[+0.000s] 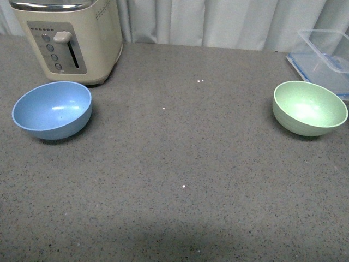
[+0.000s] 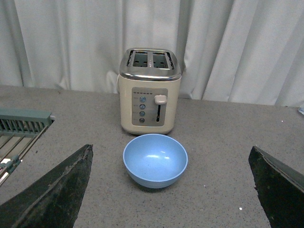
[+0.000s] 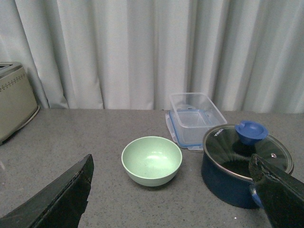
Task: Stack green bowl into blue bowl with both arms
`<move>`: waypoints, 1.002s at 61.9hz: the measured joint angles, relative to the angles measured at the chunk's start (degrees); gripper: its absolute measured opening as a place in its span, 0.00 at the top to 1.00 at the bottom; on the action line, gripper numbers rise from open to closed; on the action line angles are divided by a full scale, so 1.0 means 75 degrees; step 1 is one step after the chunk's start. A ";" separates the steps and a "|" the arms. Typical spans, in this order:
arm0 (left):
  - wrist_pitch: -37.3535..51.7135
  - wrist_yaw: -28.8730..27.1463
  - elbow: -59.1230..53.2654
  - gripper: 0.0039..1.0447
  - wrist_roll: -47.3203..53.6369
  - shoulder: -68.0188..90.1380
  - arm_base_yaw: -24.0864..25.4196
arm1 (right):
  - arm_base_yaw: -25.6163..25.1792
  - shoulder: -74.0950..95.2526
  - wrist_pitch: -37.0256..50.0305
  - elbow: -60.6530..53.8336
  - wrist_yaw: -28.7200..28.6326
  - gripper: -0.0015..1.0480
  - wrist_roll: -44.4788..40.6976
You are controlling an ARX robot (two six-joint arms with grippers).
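The blue bowl, round and made of light sky-blue matte plastic, sits upright on the grey speckled countertop at the robot's left, just in front of a cream two-slot toaster. The green bowl, a round pale-mint plastic one of much the same size, stands upright well apart from it at the far right. It is near a clear rectangular plastic container resting on its blue-trimmed lid. A pale curtain hangs behind the counter.

Neither arm shows in the front view. Seen from the left wrist, the left gripper is spread wide and holds nothing. Its black fingers are far apart, and the blue bowl lies beyond and between them, clear of both. The right gripper is just the same — jaws wide and empty — with the green bowl framed between its fingers. Beside that bowl stands a dark blue pot with a glass lid.
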 joint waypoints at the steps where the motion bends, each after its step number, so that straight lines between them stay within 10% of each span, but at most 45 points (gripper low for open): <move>1: 0.0000 0.0000 0.0000 0.06 0.0000 0.0000 0.0000 | -0.0003 0.0000 0.0000 0.0000 0.0000 0.09 0.0000; 10: -0.0009 -0.0058 0.0006 0.06 -0.0003 0.0012 -0.0006 | 0.0000 0.0000 0.0000 0.0000 0.0003 0.09 0.0000; 19: -0.0449 -0.2276 0.0519 0.06 -0.1696 0.2527 -0.0291 | -0.0003 0.0000 0.0000 0.0000 0.0000 0.09 0.0000; 34: 0.2661 -0.1938 0.1754 0.06 -0.3153 0.7988 -0.0382 | -0.0003 0.0000 0.0000 0.0000 0.0003 0.09 0.0000; 62: 0.2177 -0.1778 0.4249 0.06 -0.5187 1.2383 -0.0685 | -0.0003 0.0000 0.0000 0.0000 0.0003 0.09 0.0000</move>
